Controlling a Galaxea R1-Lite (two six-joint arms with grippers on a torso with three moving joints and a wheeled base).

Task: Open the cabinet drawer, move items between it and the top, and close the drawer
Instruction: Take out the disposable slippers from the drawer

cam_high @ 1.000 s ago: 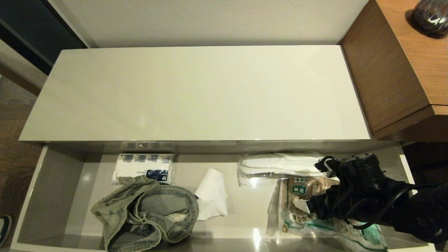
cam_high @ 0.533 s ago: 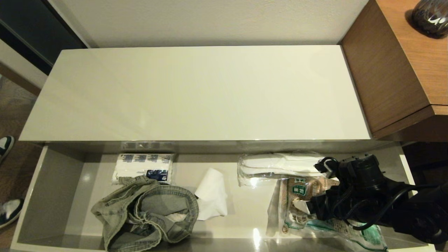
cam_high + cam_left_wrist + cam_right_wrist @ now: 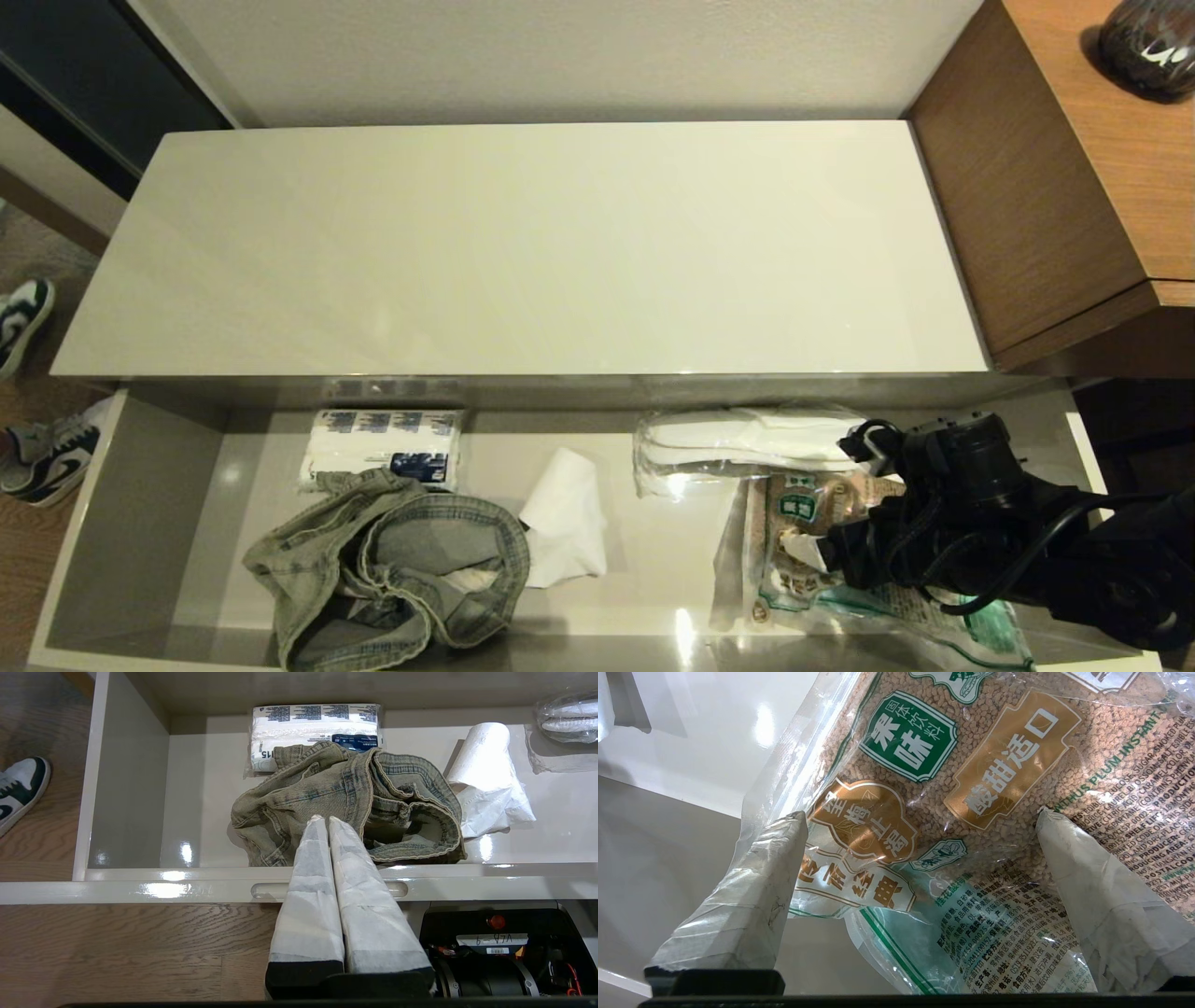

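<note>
Head view: the drawer (image 3: pixel 140 523) stands pulled out below the bare top (image 3: pixel 523 252). Inside, the denim (image 3: pixel 392 569) lies crumpled on the left, touching a blue-and-white pack (image 3: pixel 383 446) behind it and a white tissue (image 3: pixel 565 518) beside it. The wrapped slippers (image 3: pixel 738 448) sit at the back right, just behind a printed food packet (image 3: pixel 803 551). The right pincer (image 3: pixel 810 551) hangs low over that packet, its arm covering part of it. A person's shoes (image 3: pixel 42 448) show on the floor to the left.

Left wrist view: the left pincer (image 3: pixel 327 820) is parked above the drawer's front, fingers pressed together and holding nothing, with the denim (image 3: pixel 345 807) beyond its tips.

Right wrist view: the right pincer (image 3: pixel 920 816) is spread wide, its fingertips (image 3: pixel 796 819) resting on or just above the food packet (image 3: pixel 952 798); contact cannot be told.

Judged from this, the risk is a wrong pick: the pincer sits over the packet, not the slippers, so closing here would likely grab the packet. Its slick film could also crumple or slip out of the fingers. A reach toward the slippers from here might drag the packet or snag the slippers' loose wrap. Nothing has reached the top yet.
</note>
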